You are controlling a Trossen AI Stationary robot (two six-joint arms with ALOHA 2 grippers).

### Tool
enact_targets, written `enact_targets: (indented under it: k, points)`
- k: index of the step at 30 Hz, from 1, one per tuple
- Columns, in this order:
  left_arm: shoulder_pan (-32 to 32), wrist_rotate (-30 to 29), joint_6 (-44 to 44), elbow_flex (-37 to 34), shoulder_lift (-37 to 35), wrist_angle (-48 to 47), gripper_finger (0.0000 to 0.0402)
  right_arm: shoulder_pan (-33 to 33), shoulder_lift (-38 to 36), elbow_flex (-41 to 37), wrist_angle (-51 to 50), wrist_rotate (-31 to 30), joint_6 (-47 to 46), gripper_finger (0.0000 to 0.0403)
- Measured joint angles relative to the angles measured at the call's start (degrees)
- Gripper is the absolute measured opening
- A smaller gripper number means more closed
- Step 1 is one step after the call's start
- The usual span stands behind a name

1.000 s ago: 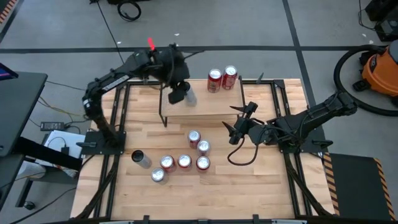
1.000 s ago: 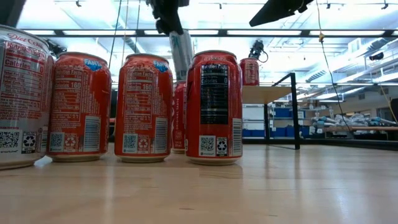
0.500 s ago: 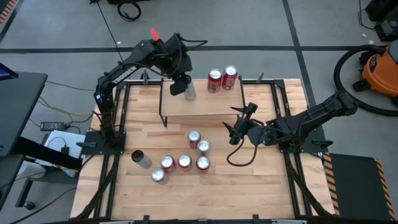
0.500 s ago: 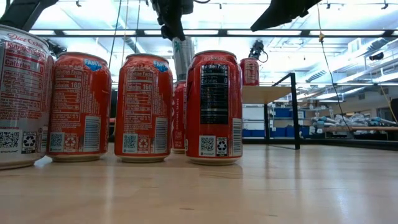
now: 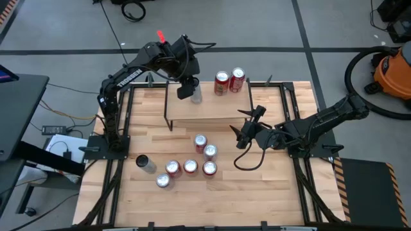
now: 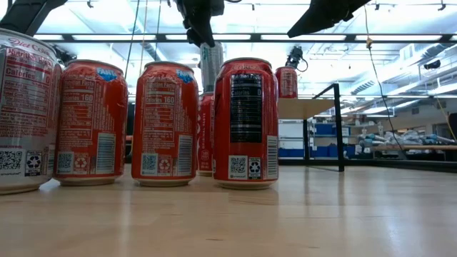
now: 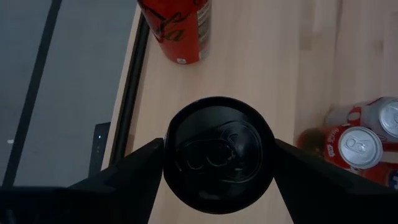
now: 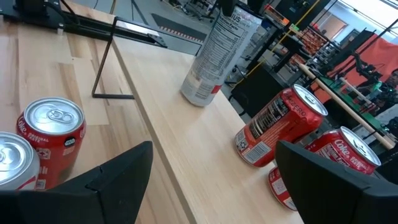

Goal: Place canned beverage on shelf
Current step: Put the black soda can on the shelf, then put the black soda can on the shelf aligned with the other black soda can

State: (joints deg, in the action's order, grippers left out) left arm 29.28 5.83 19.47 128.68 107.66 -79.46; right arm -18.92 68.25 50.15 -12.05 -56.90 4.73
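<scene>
On the shelf [image 5: 212, 106], the left hand [image 5: 184, 89] seemingly releases a silver can [image 5: 195, 97]; right hand [image 5: 243, 128] waits, fingers apart.

A silver can [image 5: 195, 96] stands upright on the shelf [image 5: 212, 108] (beside two red cans [image 5: 229, 81]).

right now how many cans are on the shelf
3: two red cans side by side at the shelf's right rear corner, and a silver can at the rear left, under the left gripper.
</scene>
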Motion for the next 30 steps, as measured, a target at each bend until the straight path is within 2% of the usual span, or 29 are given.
enact_targets:
  k: [5, 16, 30]
  points:
    - [-0.20, -0.36, 0.11, -0.02, 0.07, 0.83, 0.0295, -0.01, 0.00, 0.00, 0.00, 0.01, 0.00, 0.0347]
    - [-0.26, -0.22, -0.33, -0.02, -0.02, 2.33, 0.0347, 0.00, 0.00, 0.00, -0.02, 0.02, 0.00, 0.0347]
    - [-2.94, -5.01, 1.31, -0.02, -3.79, 7.38, 0.0350, 0.00, 0.00, 0.00, -0.02, 0.04, 0.00, 0.0347]
